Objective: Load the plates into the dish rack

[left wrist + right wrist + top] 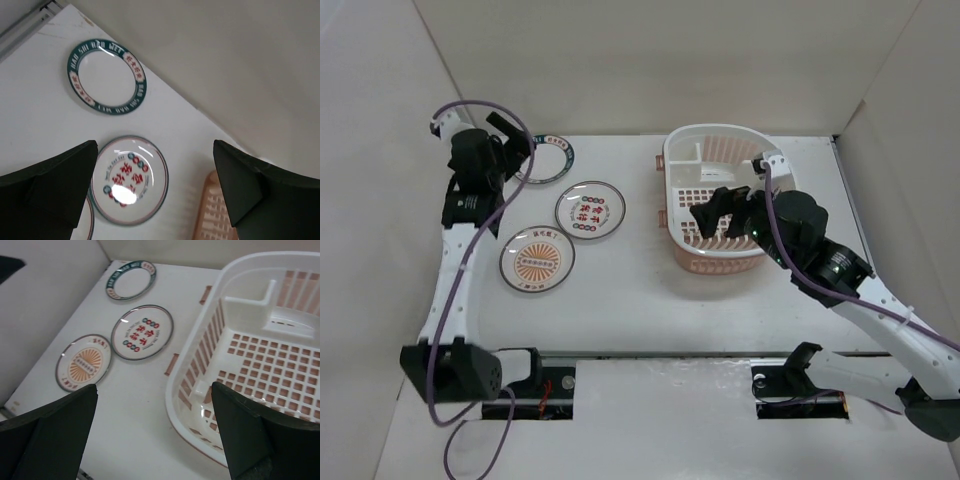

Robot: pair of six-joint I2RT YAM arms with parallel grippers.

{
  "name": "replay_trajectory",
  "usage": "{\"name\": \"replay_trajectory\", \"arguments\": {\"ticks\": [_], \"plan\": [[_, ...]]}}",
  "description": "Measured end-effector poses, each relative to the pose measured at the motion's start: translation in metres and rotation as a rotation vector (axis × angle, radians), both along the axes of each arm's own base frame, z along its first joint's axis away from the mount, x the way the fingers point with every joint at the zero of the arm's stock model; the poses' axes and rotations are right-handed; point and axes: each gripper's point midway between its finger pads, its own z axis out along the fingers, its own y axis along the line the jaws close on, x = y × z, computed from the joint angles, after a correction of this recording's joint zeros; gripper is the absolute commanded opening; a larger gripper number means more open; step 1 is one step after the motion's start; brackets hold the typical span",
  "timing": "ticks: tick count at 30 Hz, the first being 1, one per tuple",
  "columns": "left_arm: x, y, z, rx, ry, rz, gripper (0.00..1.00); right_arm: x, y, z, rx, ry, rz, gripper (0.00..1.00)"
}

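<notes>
While all three plates lie flat on the left half of the white tabletop (pixel 620 300), the dish rack (pixel 712 130) stands well apart from them, near the far right corner. Its small compartment sits in the rack's own far left corner, and the slotted floor shows pink through the white grid.

The green-rimmed plate (pixel 560 160) is the one closest to the far edge, toward the far left corner. The plate with red-and-black characters (pixel 590 210) lies nearer the middle of the tabletop. The orange sunburst plate (pixel 537 259) lies just beside it, on the side toward the near left corner.

The left hand (pixel 515 140) hovers over the left part of the green-rimmed plate, its fingers spread wide and gripping nothing. The right hand (pixel 720 210) hangs above the near end of the rack, its fingers likewise spread wide with nothing between them.
</notes>
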Motion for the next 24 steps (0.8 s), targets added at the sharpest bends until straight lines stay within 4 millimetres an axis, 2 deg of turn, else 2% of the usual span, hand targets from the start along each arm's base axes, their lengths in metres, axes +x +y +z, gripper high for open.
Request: {"name": "replay_trajectory", "arguments": {"ticks": [2,3,5,7,9,10,11,13,16,24], "plan": [[0.030,0.021,-0.008,-0.042,-0.003,0.019,1.00,-0.004,0.009,0.004,0.019,-0.010,0.046,1.00],[0.046,0.034,-0.019,-0.072,0.003,0.020,1.00,-0.006,0.013,0.005,0.024,-0.013,0.064,1.00],[0.077,0.063,-0.059,-0.142,0.048,0.025,1.00,-0.009,0.019,0.006,0.029,-0.016,0.091,1.00],[0.096,0.083,-0.105,-0.200,0.114,0.031,1.00,-0.009,0.021,0.007,0.029,-0.021,0.103,1.00],[0.105,0.096,-0.157,-0.259,0.204,0.039,1.00,-0.010,0.023,0.007,0.026,-0.022,0.113,1.00],[0.106,0.098,-0.177,-0.282,0.244,0.036,1.00,-0.011,0.023,0.007,0.024,-0.025,0.116,1.00],[0.107,0.099,-0.195,-0.303,0.279,0.029,1.00,-0.011,0.023,0.007,0.023,-0.027,0.120,1.00],[0.107,0.100,-0.219,-0.341,0.321,0.010,1.00,-0.012,0.023,0.008,0.022,-0.031,0.122,1.00],[0.110,0.100,-0.235,-0.378,0.334,-0.030,1.00,-0.013,0.022,0.009,0.025,-0.038,0.126,1.00],[0.140,0.109,-0.247,-0.408,0.277,-0.099,1.00,-0.012,0.022,0.013,0.026,-0.056,0.129,1.00]]}}
